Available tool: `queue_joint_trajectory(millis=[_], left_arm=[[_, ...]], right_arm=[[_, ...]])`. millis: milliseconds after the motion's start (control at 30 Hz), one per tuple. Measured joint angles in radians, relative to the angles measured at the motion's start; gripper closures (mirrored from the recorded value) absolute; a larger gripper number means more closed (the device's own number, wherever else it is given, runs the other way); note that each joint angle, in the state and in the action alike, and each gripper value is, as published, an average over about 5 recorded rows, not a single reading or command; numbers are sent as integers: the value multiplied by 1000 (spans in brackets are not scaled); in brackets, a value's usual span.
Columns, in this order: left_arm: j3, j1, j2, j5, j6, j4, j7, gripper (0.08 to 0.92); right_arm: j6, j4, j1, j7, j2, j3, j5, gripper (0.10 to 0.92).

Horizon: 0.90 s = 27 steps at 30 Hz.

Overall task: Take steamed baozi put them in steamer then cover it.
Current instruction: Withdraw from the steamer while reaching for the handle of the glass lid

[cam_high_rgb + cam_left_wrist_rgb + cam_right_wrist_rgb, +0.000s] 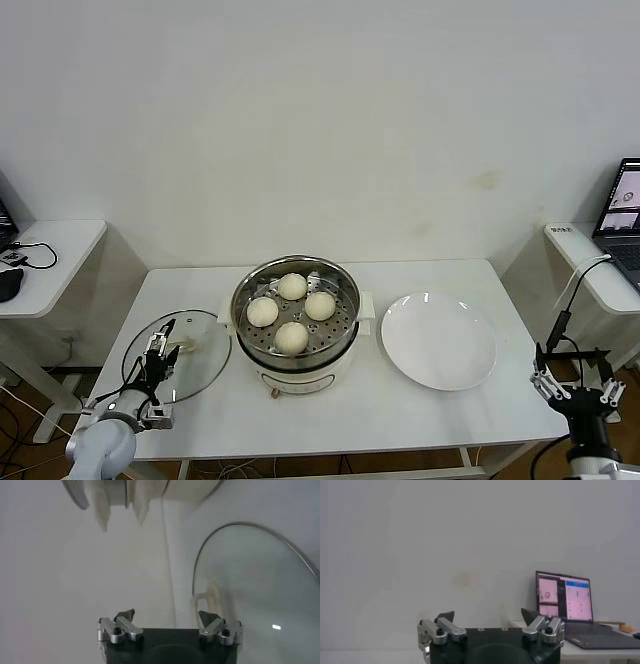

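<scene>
Several cream-white baozi (292,287) sit on the perforated tray inside the steamer (342,331), a shiny pot on a white base at the table's middle. The cover (205,370), a clear glass lid with a cream handle (186,347), lies flat on the table left of the steamer. My left gripper (162,345) hovers over the lid's near-left part, open and empty. In the left wrist view the lid (255,590) and its handle (212,597) lie ahead of the open left gripper (167,616). My right gripper (572,380) waits open beyond the table's right edge, facing the wall in its own view (489,615).
An empty white plate (438,340) lies right of the steamer. Side tables stand at both sides; the right one carries a laptop (625,215), also visible as a laptop (565,602) in the right wrist view. A cable (565,310) hangs near the right gripper.
</scene>
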Motion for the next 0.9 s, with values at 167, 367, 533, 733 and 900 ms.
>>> queue_joint_trajectory(millis=[167, 367, 533, 733, 900], left_arm=[[1, -30, -2, 1, 0, 33, 0, 177], [7, -59, -6, 1, 0, 70, 1, 177], [12, -78, -14, 2, 2, 97, 1, 177], [13, -103, -18, 3, 7, 125, 1, 177], [12, -117, -20, 1, 10, 138, 1, 177]], right_arm=[[3, 0, -3, -1, 4, -3, -6, 203], [6, -2, -6, -2, 6, -5, -10, 203], [6, -4, -7, -3, 6, -4, -11, 202], [12, -11, -8, -4, 7, -7, -16, 203], [16, -18, -8, -4, 9, -13, -20, 203]])
